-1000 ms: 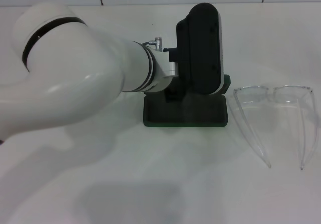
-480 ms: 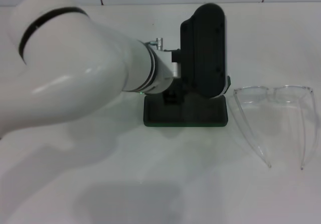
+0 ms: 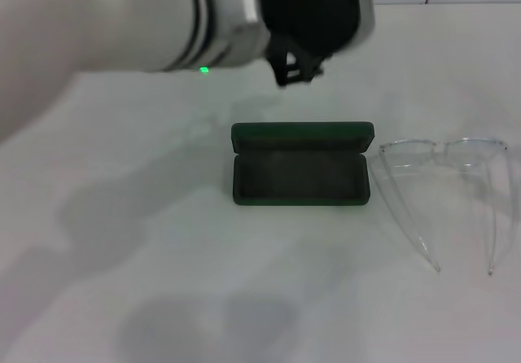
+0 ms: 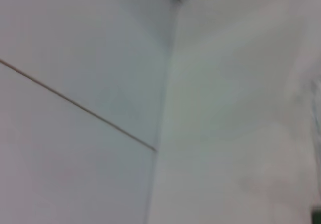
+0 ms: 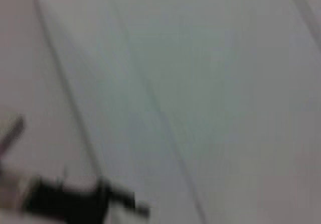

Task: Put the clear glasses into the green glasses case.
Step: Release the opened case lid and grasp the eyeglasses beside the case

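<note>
Clear glasses (image 3: 444,196): unfolded on table beside open green glasses case (image 3: 299,174); left gripper (image 3: 297,68) raised above, finger state indiscernible; advise folding arms, grasping the bridge gently.

Green glasses case (image 3: 301,173) open beside clear glasses (image 3: 444,192).

Soft, even light from above; both wrist views blurred.
The arm (image 3: 122,21) casts broad faint shadows on the white table (image 3: 163,298); no harsh glare.
</note>
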`<state>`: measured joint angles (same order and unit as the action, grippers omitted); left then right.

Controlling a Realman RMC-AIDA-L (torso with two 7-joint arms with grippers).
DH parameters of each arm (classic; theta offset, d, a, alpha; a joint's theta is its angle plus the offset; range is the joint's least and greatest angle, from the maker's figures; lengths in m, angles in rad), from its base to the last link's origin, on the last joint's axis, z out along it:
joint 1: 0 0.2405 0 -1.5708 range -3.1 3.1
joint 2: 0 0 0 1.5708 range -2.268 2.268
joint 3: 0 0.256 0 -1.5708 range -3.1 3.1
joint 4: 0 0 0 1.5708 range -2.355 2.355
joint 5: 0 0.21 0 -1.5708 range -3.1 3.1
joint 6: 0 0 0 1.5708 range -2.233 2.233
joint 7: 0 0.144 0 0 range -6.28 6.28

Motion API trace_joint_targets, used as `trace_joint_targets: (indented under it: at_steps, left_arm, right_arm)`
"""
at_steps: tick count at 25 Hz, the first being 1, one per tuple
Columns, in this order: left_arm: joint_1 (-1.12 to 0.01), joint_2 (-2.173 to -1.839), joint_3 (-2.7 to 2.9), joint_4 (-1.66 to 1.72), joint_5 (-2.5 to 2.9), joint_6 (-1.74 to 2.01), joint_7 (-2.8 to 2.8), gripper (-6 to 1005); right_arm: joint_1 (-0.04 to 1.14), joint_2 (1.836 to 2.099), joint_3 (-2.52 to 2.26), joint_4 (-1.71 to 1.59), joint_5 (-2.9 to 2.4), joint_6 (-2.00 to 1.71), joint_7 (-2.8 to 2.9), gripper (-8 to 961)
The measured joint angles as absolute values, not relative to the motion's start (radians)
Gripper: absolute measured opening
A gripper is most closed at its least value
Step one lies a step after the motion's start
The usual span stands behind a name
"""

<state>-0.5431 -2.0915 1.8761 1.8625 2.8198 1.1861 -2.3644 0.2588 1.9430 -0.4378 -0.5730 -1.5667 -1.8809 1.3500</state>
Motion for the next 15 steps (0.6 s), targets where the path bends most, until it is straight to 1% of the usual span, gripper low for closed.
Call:
trace_joint_targets:
  at_steps: [3,8,12,15]
  left_arm:
    - [-0.494,-2.093,1.826,1.918,2.714,1.152,-2.364,507]
    - [-0.432,-2.090,1.679,1.907,2.376,1.123,-2.266,505]
    - [-0.358,-2.091,1.538,1.791,1.903,1.126,-2.016,503]
    - [-0.304,-2.088,1.491,1.678,1.629,1.146,-1.814,502]
  right_arm:
    - [0.301,1.931,-0.461,-0.711,-1.701,-1.857,1.475,823]
    - [0.378,1.902,-0.465,-0.811,-1.803,-1.858,1.571,821]
    - [0.413,1.893,-0.466,-0.875,-1.810,-1.844,1.578,820]
    - [0.453,1.871,-0.494,-0.948,-1.880,-1.838,1.627,818]
